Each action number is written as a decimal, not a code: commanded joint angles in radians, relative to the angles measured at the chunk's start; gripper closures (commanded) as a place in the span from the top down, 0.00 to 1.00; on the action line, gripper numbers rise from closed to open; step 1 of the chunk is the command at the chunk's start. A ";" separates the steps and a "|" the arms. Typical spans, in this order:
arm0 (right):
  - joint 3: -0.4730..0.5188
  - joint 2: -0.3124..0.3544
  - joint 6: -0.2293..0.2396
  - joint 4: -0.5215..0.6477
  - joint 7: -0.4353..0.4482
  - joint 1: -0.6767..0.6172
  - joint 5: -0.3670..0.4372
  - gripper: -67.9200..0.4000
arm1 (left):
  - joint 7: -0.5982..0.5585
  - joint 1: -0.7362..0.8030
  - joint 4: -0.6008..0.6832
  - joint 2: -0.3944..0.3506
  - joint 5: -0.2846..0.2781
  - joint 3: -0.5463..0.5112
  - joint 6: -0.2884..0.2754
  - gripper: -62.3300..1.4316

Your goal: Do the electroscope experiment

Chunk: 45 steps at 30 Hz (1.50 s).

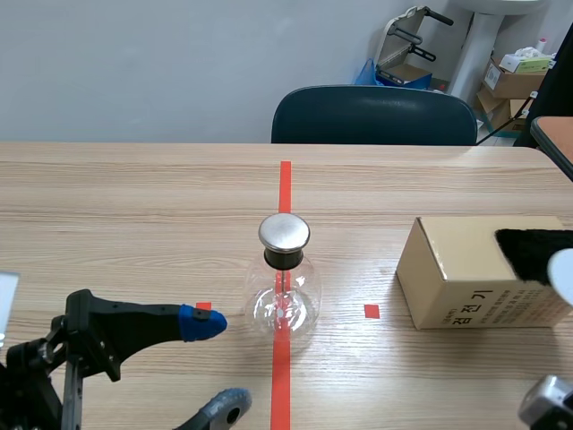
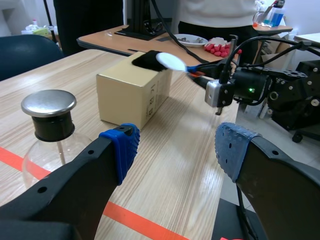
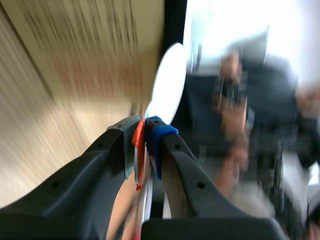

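Observation:
The electroscope [image 1: 284,288], a clear glass flask with a black collar and a round metal cap, stands on the red tape line at the table's middle. My left gripper [image 1: 216,365] is open, raised and just left of the electroscope [image 2: 48,120], which is beside its left finger. A white disc paddle [image 3: 167,85] with an orange-red handle is held in my right gripper [image 3: 143,136], which is shut on the handle. The disc [image 2: 172,61] hovers over a black fur cloth [image 2: 148,60] lying on a cardboard box [image 1: 474,278]. In the scene view the disc [image 1: 563,274] shows at the right edge.
A dark blue chair back [image 1: 374,116] stands beyond the far table edge. A small red tape square [image 1: 371,311] marks the table between flask and box. Another table [image 2: 150,42] with a plate and red items, and a person standing behind it, lie past the box.

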 commanded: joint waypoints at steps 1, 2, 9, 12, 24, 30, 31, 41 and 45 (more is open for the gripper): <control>-0.003 0.004 -0.045 0.011 0.057 0.001 0.001 0.03 | -0.014 0.003 0.031 0.002 -0.014 -0.005 -0.014 0.58; -0.003 0.003 -0.045 0.011 0.063 0.001 0.001 0.03 | -0.014 0.003 0.034 0.002 -0.014 -0.010 -0.021 0.58; 0.003 0.010 -0.045 0.011 -0.190 0.000 -0.008 0.03 | 0.010 0.003 0.040 0.002 -0.013 -0.037 -0.045 0.58; 0.002 0.012 -0.045 0.011 0.028 0.002 -0.010 0.03 | 0.030 0.003 0.040 0.002 -0.013 -0.036 -0.045 0.58; 0.001 0.012 -0.045 0.011 -0.001 0.006 -0.013 0.03 | 0.028 0.003 0.040 0.002 -0.021 -0.036 -0.045 0.58; 0.001 0.011 -0.045 0.017 -0.183 0.006 -0.006 0.03 | 0.027 0.003 0.040 0.000 -0.021 -0.036 -0.045 0.58; 0.001 0.013 -0.045 0.017 -0.246 0.006 -0.007 0.03 | 0.027 0.003 0.040 0.000 -0.021 -0.036 -0.045 0.58; -0.008 0.018 -0.045 0.019 -0.009 0.006 -0.016 0.03 | 0.027 0.002 0.040 0.000 -0.021 -0.036 -0.042 0.58; -0.007 0.012 -0.045 0.019 -0.276 0.006 -0.007 0.03 | 0.027 0.002 0.040 0.000 -0.021 -0.036 -0.042 0.58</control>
